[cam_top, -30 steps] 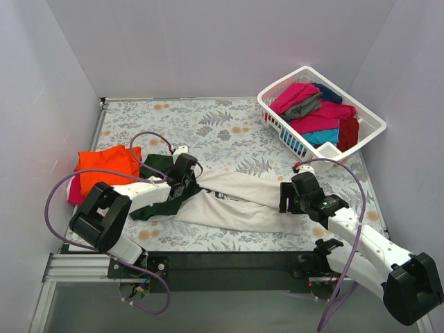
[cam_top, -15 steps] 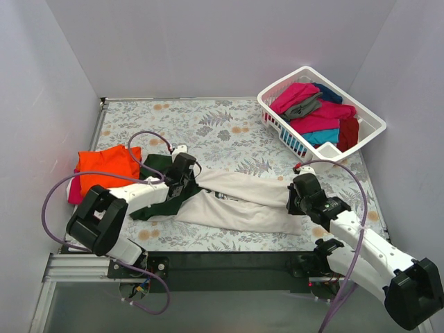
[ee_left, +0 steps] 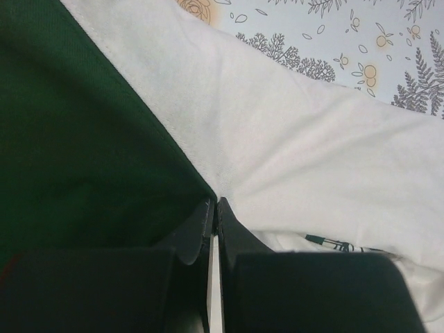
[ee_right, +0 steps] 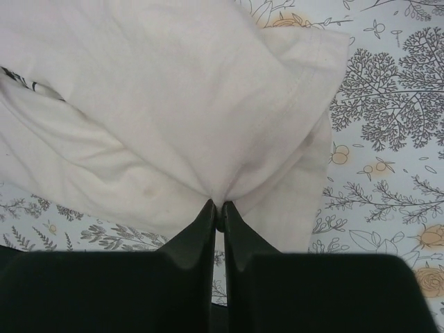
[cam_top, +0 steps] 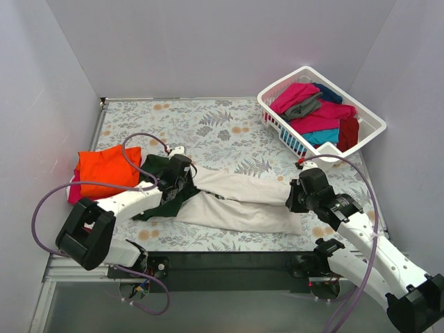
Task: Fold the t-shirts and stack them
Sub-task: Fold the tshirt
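A cream-white t-shirt (cam_top: 239, 201) with dark green sleeves (cam_top: 158, 166) lies folded lengthwise across the middle of the table. My left gripper (cam_top: 179, 182) is shut on its cloth at the seam where the green sleeve (ee_left: 76, 139) meets the white body (ee_left: 298, 146). My right gripper (cam_top: 297, 200) is shut on the shirt's hem end (ee_right: 208, 125), the cloth puckering between the pinched fingertips. A folded orange t-shirt (cam_top: 107, 166) rests on a magenta one (cam_top: 72, 194) at the left. More t-shirts (cam_top: 316, 114) fill the basket.
The white slatted basket (cam_top: 277, 121) stands at the back right corner, holding magenta, grey, teal, dark red and navy cloth. The grey floral table cover (cam_top: 208, 125) runs to the walls. Purple cables (cam_top: 139, 142) loop over both arms.
Both grippers have closed on the cream-white shirt, the right one from well open. Both arms have shifted slightly, and the shirt's right end is gathered a little.
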Robot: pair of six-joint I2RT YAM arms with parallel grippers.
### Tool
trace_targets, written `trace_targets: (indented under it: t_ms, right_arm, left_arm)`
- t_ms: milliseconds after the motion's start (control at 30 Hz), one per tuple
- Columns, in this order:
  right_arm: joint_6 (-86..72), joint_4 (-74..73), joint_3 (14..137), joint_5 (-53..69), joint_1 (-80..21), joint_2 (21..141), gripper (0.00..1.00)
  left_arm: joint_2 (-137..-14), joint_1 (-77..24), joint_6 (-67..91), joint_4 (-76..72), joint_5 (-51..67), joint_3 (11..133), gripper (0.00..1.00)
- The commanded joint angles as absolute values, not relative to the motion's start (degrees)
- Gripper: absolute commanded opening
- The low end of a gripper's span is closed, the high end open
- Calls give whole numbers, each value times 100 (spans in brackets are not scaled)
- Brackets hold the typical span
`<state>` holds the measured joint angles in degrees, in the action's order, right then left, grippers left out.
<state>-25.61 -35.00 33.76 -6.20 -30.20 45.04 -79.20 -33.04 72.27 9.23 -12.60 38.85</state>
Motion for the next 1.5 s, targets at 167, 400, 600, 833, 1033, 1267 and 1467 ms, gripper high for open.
trace_targets:
  t_ms: [167, 400, 600, 833, 1033, 1267, 1467]
  right_arm:
    - [-2496, -4263, 3902, -1002, -3050, 4430, 1]
    - [-2400, -4517, 4043, -861, -3059, 4570, 1]
    - [-2145, -5000, 4192, -362, -3059, 4614, 11]
    - [-1943, -4748, 4570, -386, -3067, 4596, 54]
    - [-1767, -3395, 4483, -177, -3067, 5220, 56]
    - [-1600, -1548, 3780, 237, -3067, 6256, 53]
    - [-1608, -1029, 3271, 325, -3059, 6916, 53]
  left_arm:
    - [-7489, -3322, 7154, 1186, -1055, 3771, 0]
    - [-7155, -3322, 7189, 1371, -1020, 3683, 0]
    - [-6935, -3322, 7365, 1616, -870, 3639, 4]
    - [-6469, -3322, 7602, 1995, -1028, 3683, 66]
    - [-6547, -3314, 7699, 2293, -1809, 3849, 76]
    - [-7329, -3243, 7910, 1988, -2241, 3779, 79]
    - [-8162, -3217, 7893, 1426, -2338, 3814, 79]
